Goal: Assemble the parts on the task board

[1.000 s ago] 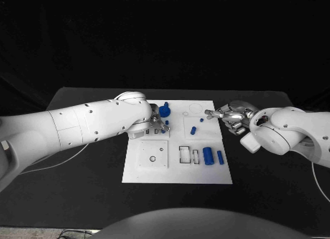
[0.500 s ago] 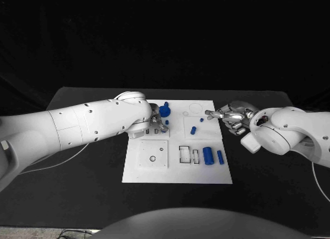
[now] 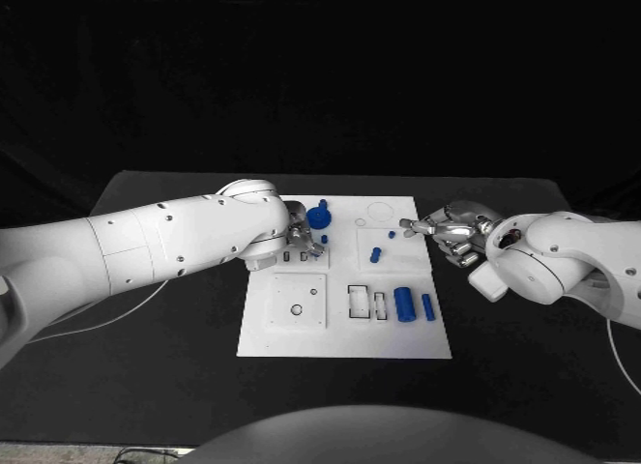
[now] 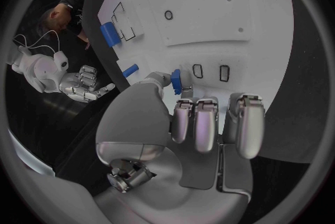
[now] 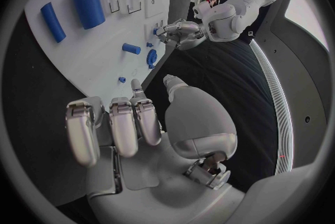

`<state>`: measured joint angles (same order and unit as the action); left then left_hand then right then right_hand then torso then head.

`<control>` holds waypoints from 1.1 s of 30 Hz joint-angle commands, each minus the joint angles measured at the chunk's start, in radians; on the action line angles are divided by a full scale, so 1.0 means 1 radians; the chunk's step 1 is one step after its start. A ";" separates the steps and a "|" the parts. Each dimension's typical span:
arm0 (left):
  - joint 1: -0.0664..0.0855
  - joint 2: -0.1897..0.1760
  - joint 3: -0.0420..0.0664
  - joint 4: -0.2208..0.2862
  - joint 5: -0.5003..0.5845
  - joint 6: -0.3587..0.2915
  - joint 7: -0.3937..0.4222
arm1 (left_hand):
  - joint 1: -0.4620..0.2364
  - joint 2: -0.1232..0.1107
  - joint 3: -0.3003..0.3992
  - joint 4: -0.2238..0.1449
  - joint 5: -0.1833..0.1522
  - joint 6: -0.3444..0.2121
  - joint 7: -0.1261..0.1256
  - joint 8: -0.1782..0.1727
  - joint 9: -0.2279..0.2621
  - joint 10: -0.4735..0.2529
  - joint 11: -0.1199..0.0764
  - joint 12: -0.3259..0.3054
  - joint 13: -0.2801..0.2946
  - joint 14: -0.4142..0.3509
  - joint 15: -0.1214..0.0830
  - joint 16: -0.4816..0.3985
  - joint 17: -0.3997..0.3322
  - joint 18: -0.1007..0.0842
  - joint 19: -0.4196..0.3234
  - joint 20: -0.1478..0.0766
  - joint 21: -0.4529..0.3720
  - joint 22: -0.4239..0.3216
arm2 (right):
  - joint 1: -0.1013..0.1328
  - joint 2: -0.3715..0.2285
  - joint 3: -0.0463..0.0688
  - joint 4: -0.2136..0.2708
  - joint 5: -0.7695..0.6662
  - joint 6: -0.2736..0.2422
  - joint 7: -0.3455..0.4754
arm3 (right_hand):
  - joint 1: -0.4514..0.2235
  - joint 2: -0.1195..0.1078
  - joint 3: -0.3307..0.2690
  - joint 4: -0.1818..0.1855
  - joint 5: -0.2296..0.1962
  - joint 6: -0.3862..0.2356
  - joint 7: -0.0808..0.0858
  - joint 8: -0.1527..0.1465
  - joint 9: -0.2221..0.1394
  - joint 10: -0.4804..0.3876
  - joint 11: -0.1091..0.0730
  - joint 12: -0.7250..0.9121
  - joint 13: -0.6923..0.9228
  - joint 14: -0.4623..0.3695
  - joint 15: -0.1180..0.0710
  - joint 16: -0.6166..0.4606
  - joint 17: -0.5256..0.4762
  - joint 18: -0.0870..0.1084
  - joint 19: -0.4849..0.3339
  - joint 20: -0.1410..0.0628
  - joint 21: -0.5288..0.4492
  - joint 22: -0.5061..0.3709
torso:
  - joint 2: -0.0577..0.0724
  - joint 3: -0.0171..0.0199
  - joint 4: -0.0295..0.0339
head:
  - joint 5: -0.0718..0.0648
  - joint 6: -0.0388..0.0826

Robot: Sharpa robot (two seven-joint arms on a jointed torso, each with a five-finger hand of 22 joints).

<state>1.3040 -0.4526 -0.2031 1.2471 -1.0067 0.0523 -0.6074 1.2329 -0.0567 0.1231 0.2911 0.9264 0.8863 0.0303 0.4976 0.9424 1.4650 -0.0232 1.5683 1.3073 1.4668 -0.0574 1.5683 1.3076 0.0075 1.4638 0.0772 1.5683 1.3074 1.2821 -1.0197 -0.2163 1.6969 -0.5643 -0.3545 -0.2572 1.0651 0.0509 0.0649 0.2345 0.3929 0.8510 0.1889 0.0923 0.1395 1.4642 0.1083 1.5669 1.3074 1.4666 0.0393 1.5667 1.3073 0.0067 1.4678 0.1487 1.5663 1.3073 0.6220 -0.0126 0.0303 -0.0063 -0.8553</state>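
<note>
I am looking down at the task board (image 3: 342, 340), which is lying in the middle of the black counter (image 3: 167, 377). My left hand (image 3: 305, 238) is hovering over the board's far left corner, and the left wrist view is showing a small blue peg (image 4: 176, 79) pinched at the tip of its thumb while the other fingers (image 4: 197, 123) are curled in toward the palm, just above two small rectangular slots (image 4: 211, 71). A larger blue knob-like part (image 3: 319, 215) is standing on the board right next to that hand. My right hand (image 3: 445, 230) is sitting at the board's far right edge with its fingers apart and nothing in them. Near it a tiny blue piece (image 3: 392, 233) is resting on the board, and a short blue cylinder (image 3: 376, 255) is lying a little closer to the middle. Toward the near right part of the board, a thick blue cylinder (image 3: 402, 302) and a thin blue rod (image 3: 427, 305) are lying side by side, just beside two outlined rectangular recesses (image 3: 364, 301). The square panel (image 3: 300, 300) on the near left is carrying a small ring mark.
</note>
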 commanded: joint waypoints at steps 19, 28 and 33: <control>0.044 -0.095 0.014 0.066 0.070 0.074 0.005 | -0.032 -0.005 0.006 0.003 0.025 0.021 0.000 0.000 0.004 0.106 -0.004 0.002 0.263 0.104 -0.006 0.003 0.263 -0.007 0.107 -0.005 0.002 0.263 | -0.010 0.003 -0.001 -0.011 -0.013 0.022 -0.012 | 0.011 0.001 -0.008 0.000 -0.003 -0.011 -0.001 0.003 -0.001 0.107 0.006 0.004 0.263 0.104 0.009 0.004 0.264 -0.007 0.103 0.008 0.004 0.263 | 0.000 -0.0002 0.0006 | -0.002 0.004; 0.050 -0.109 0.014 0.060 0.085 0.135 -0.022 | -0.037 -0.004 0.007 0.003 0.029 0.022 0.000 -0.002 0.003 0.106 -0.004 0.002 0.263 0.104 -0.006 0.003 0.263 -0.007 0.107 -0.005 0.002 0.263 | -0.011 0.004 -0.001 -0.012 -0.013 0.025 -0.015 | 0.011 0.001 -0.008 0.000 -0.003 -0.011 -0.001 0.003 -0.001 0.107 0.006 0.004 0.263 0.104 0.009 0.004 0.264 -0.007 0.103 0.008 0.004 0.263 | 0.001 -0.0005 0.0002 | -0.001 0.002; 0.051 -0.109 0.007 0.059 0.089 0.129 -0.019 | -0.037 -0.004 0.008 0.003 0.029 0.022 0.000 -0.003 0.003 0.106 -0.004 0.002 0.263 0.104 -0.006 0.003 0.263 -0.007 0.107 -0.005 0.002 0.263 | -0.012 0.004 -0.001 -0.013 -0.013 0.026 -0.017 | 0.011 0.001 -0.008 0.000 -0.003 -0.011 -0.001 0.003 -0.001 0.107 0.006 0.004 0.263 0.104 0.009 0.004 0.264 -0.007 0.103 0.008 0.004 0.263 | 0.001 -0.0006 0.0000 | 0.000 0.002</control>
<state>1.3534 -0.5631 -0.1961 1.3054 -0.9357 0.1479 -0.6203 1.2071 -0.0585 0.1257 0.2939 0.9497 0.9024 0.0284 0.5014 0.9446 1.4650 -0.0232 1.5683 1.3074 1.4668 -0.0574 1.5683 1.3074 0.0074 1.4638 0.0772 1.5684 1.3074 1.2716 -1.0167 -0.2174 1.6841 -0.5672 -0.3464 -0.2693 1.0651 0.0509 0.0649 0.2345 0.3930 0.8474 0.1853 0.0923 0.1397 1.4642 0.1082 1.5669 1.3073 1.4666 0.0393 1.5667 1.3078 0.0068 1.4678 0.1487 1.5663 1.3079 0.6230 -0.0130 0.0305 -0.0069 -0.8531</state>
